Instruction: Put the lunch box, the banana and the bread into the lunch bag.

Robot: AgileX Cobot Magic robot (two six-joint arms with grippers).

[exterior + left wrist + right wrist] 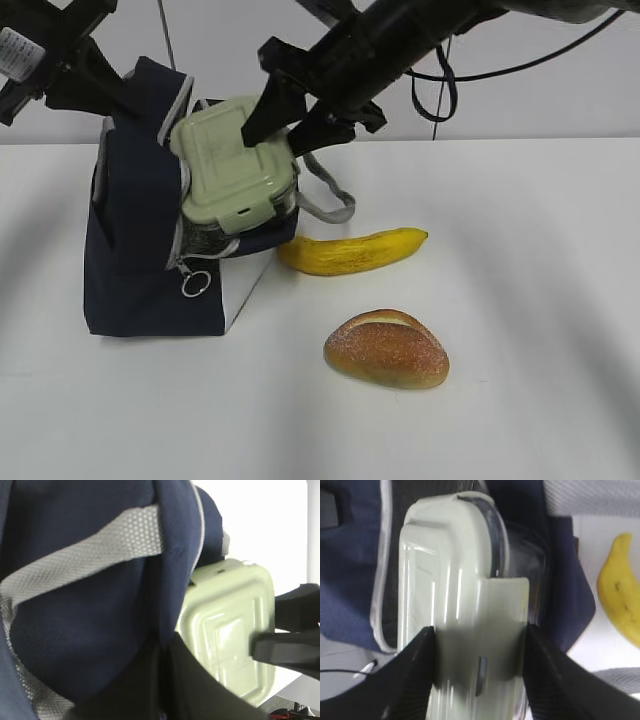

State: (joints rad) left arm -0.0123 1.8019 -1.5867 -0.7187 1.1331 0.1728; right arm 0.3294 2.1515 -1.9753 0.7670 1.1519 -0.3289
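The navy lunch bag [140, 260] stands at the left of the table with its top open. The sage-green lunch box [230, 165] sits tilted in the opening, partly inside. My right gripper [283, 130] is shut on the lunch box [455, 580], one finger on each long side, with fingers [412, 670] dark and ribbed. My left gripper [115, 90] is shut on the bag's raised flap [100, 630], holding it back; the lunch box [230, 625] shows beside it. The banana [352, 251] lies right of the bag. The bread [387, 349] lies in front of it.
A grey strap handle [330, 200] hangs off the bag's right side near the banana [619, 590]. The zipper's metal ring pull [195, 284] dangles on the bag's front. White table [520, 300] stretches to the right.
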